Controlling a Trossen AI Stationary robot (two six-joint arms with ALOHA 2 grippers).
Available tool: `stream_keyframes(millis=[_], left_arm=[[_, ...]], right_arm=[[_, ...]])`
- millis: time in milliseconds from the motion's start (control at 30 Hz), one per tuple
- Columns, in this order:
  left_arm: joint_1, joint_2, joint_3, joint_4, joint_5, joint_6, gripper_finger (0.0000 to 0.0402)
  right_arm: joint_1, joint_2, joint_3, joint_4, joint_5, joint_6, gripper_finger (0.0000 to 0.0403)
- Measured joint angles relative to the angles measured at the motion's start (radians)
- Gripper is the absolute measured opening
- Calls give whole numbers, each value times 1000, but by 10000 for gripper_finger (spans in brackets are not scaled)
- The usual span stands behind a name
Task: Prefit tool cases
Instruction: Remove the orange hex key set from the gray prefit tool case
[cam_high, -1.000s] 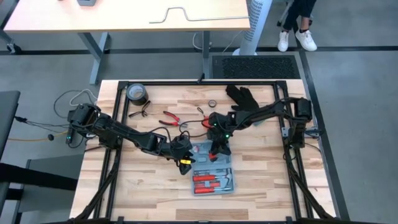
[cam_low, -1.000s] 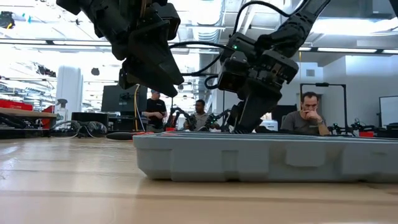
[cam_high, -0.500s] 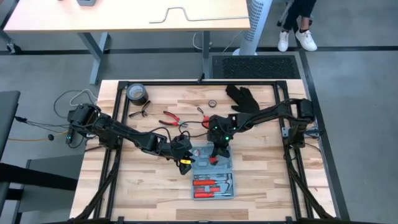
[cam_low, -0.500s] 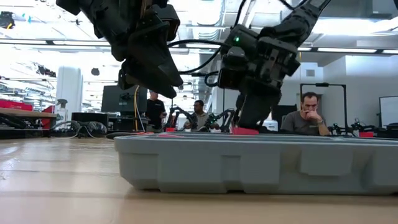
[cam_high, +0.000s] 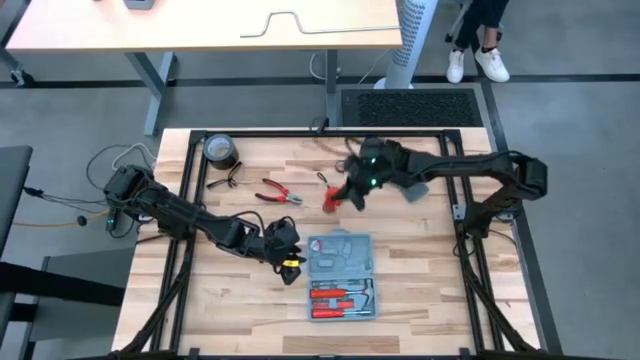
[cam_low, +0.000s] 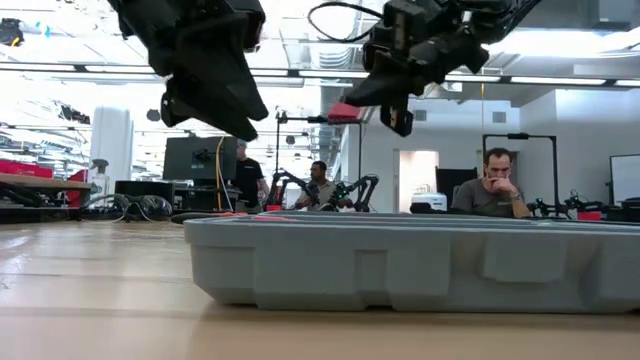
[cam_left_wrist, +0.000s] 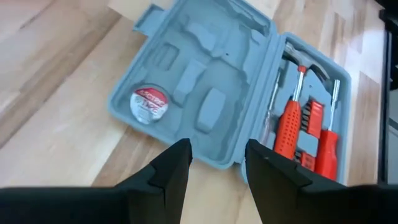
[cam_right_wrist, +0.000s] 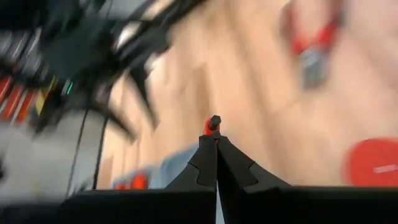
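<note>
Right pincer is hanging above the tabletop at roughly 12 o'clock from the open tool case, well apart from it, its fingers closed together on a small red item; in the right wrist view the two fingers are meeting at the tips with a red piece pinched between them, and the item's exact kind cannot be told. In the low view this pincer is riding high above the case, carrying the red piece.

Left pincer is sitting low at about 9 o'clock from the case, just beside its left edge, fingers spread with nothing between them; the left wrist view is showing the two fingers parted, the case lying beyond them.

The case is lying opened flat on the tabletop, toward the 6 o'clock side of centre. One half is showing grey moulded recesses and a round roll of electrical tape; the other half is holding red-handled screwdrivers.

Outward, red-handled pliers are lying at about 10 o'clock from the case, a dark tape roll farther toward 10 o'clock, and a black glove at about 1 o'clock.
</note>
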Motion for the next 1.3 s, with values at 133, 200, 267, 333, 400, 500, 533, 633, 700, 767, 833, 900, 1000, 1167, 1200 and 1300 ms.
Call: stream_keyframes(millis=[133, 200, 267, 333, 400, 500, 533, 633, 700, 767, 833, 900, 1000, 1167, 1200, 1300], left_arm=[[-28, -1, 0, -21, -48, -41, 148], [-40, -1, 0, -19, -66, -57, 148], [-51, -1, 0, -26, -88, -71, 148], [-60, -1, 0, -35, -114, -80, 148], [-66, -1, 0, -44, -125, -93, 148], [-69, -1, 0, -55, -126, -101, 148], [-71, -1, 0, -56, -127, -103, 148], [-71, -1, 0, -60, -127, -104, 148], [-71, -1, 0, -60, -127, -104, 148], [-71, -1, 0, -61, -127, -103, 148], [-71, -1, 0, -62, -127, -100, 148], [-71, -1, 0, -64, -127, -100, 148], [-71, -1, 0, -71, -127, -100, 148], [-74, -1, 0, -71, -127, -105, 148], [-74, -1, 0, -71, -127, -105, 148], [-74, 0, 0, -72, -127, -104, 148]], right_arm=[[-75, -9, 1, 57, 95, 113, 1], [-111, 3, 1, 110, 115, 170, 1], [-144, 31, 1, 172, 116, 223, 1], [-174, 63, 1, 201, 114, 259, 0], [-194, 97, 1, 217, 113, 265, 0], [-217, 137, 1, 221, 113, 268, 0], [-223, 150, 1, 221, 113, 269, 0], [-236, 179, 1, 175, 113, 253, 0], [-243, 180, 1, 123, 115, 214, 0], [-250, 178, 1, 81, 118, 168, 0], [-262, 178, 0, 37, 118, 135, 0], [-284, 178, -10, 28, 118, 125, 0], [-322, 171, -56, 52, 125, 135, 0], [-346, 170, -121, 63, 111, 144, 0], [-346, 170, -133, 66, 111, 144, 0], [-343, 170, -170, 94, 112, 155, 0]])
